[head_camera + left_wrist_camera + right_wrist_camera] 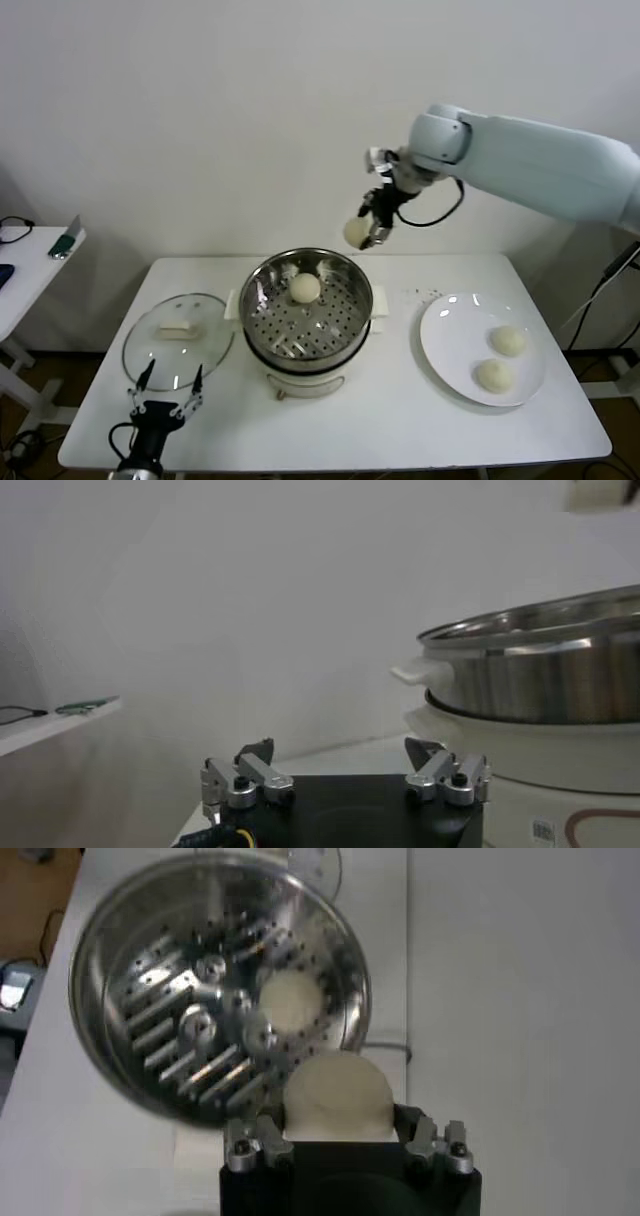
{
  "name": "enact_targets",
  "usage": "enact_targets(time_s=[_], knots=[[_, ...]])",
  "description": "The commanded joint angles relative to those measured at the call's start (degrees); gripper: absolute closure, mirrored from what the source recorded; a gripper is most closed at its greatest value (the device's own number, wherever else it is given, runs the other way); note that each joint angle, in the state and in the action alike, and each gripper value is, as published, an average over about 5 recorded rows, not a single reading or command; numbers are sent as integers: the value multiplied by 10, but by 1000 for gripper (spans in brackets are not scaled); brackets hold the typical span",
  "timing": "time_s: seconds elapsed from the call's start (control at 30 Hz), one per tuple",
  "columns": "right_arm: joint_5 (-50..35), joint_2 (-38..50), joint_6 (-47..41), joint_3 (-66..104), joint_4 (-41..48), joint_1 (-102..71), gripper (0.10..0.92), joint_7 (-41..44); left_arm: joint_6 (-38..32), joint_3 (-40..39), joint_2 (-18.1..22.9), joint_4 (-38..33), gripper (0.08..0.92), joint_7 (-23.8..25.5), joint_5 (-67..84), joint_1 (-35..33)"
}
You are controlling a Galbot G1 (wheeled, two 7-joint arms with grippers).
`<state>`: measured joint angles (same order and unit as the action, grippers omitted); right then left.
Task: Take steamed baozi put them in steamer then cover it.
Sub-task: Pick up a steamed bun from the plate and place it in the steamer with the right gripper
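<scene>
the right gripper (372, 222) is clamped on a baozi (335, 1098), held high over the back rim of the steamer (350, 330) so it can drop beside the bun already inside (305, 288), while the left gripper (165, 392) waits spread apart near the table's front edge.

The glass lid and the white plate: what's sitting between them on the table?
In the head view, the steamer stands between the glass lid and the plate, with one baozi inside.
</scene>
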<state>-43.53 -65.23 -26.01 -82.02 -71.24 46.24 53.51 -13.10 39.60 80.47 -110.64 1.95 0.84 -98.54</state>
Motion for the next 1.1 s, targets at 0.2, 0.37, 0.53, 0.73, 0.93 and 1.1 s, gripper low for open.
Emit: enact_targets(time_s=[0.2,0.37,0.53,0.73,0.93,1.1], knots=[[-49,-163,-40,-7,13,-70,330,-53,9,1,-7,-6,177,-1,0,6],[-41,-179,-41,-23,21,-100,330,-57,10,3,-7,-5,177,-1,1,8],[-33,-190,-41,-29,33,-127,329,-58,10,5,-7,-1,177,-1,2,10],[-22,-191,-39,-38,35,-144,329,-58,9,7,-7,4,177,-1,3,11],[-8,-188,-39,-36,41,-152,320,-59,11,6,-7,7,177,-1,1,16],[-2,-187,-41,-32,49,-152,267,-61,13,4,-5,8,177,-1,0,19]])
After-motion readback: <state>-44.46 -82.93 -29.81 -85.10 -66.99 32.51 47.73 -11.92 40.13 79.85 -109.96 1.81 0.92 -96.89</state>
